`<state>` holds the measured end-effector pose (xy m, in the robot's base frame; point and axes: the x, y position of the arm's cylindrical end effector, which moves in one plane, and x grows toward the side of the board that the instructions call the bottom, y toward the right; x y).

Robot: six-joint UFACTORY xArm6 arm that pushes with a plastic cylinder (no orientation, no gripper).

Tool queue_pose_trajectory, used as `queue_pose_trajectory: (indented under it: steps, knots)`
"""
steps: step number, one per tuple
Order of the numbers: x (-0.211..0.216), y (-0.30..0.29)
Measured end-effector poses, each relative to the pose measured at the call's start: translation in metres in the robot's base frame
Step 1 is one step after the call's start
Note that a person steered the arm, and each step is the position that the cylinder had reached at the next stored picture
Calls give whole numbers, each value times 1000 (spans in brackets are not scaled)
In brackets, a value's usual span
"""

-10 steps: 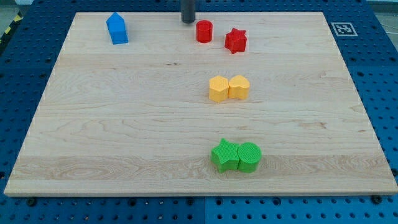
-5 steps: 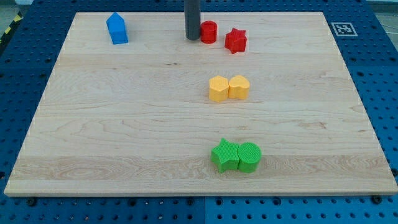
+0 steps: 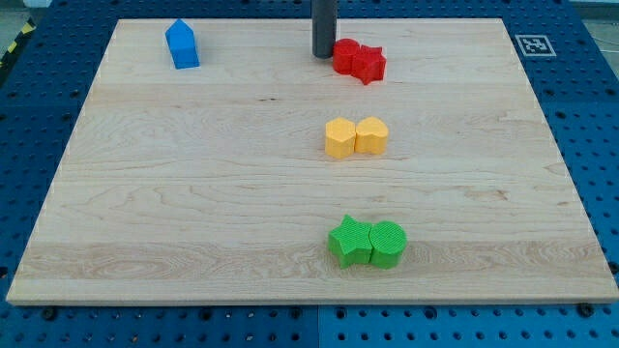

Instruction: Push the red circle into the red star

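The red circle (image 3: 345,56) sits near the view's top, touching the left side of the red star (image 3: 369,64). My tip (image 3: 323,55) stands on the board right against the circle's left side. The rod rises straight up out of the view's top edge. Both red blocks lie flat on the wooden board (image 3: 193,193).
A blue house-shaped block (image 3: 182,44) stands at the top left. A yellow pair (image 3: 356,136) sits touching at mid-board, below the red blocks. A green star (image 3: 349,242) and a green circle (image 3: 388,244) touch near the bottom. A tag marker (image 3: 536,44) is at the top right corner.
My tip moved level down the view to the red circle's left, then right, sliding the circle rightward until it touches the red star. The star barely shifted.
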<state>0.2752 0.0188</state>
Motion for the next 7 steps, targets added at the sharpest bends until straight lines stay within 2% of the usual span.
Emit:
queue_pose_trajectory:
  steps: [5, 7]
  knots:
    - [35, 32]
    - [35, 72]
